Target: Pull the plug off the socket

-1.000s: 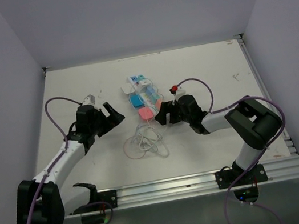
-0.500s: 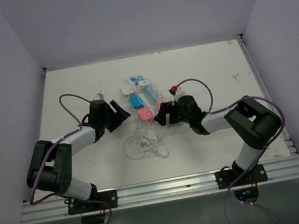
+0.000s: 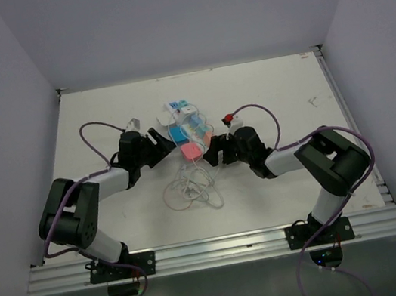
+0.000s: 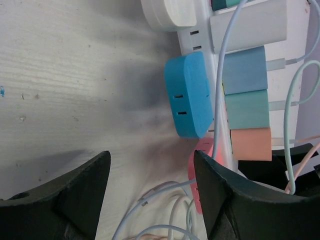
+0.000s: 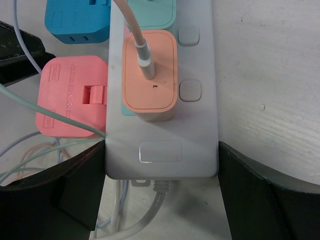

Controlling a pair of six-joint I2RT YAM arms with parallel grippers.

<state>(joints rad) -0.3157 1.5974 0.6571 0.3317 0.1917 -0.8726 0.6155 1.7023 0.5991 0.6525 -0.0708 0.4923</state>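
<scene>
Right claw (image 5: 161, 150) first: it has one finger pressed to each long side of the socket (image 5: 200, 125), clamped across the end of the long white strip where the lead comes out. Straight ahead of that wrist an orange plug (image 5: 150, 75) sits seated in the strip, a pale cable rising from its top. A pink plug (image 5: 72, 97) hugs the strip on the side facing the left arm. A blue plug (image 5: 75, 20) sits just beyond it on that same side.

Over to the left claw (image 4: 150, 165): its fingers stand apart, with nothing between them but bare worktop (image 4: 65, 75) and a few loops of white cable (image 4: 150, 197). It sits low beside the strip, and the blue plug lies ahead of the gap, against the socket's flank. The pink plug is right at the tip of the finger nearer the strip, though whether they touch I cannot tell. Farther along the row stand a grey-blue plug (image 4: 245, 70) and a teal plug (image 4: 247, 110), side by side, each with a thin lead running off.

From overhead, the socket lies at a slant in the middle of the worktop, between the two arms. Both claws are at its near end, one on each side. A loose coil of cable is spread just nearer the bases.
</scene>
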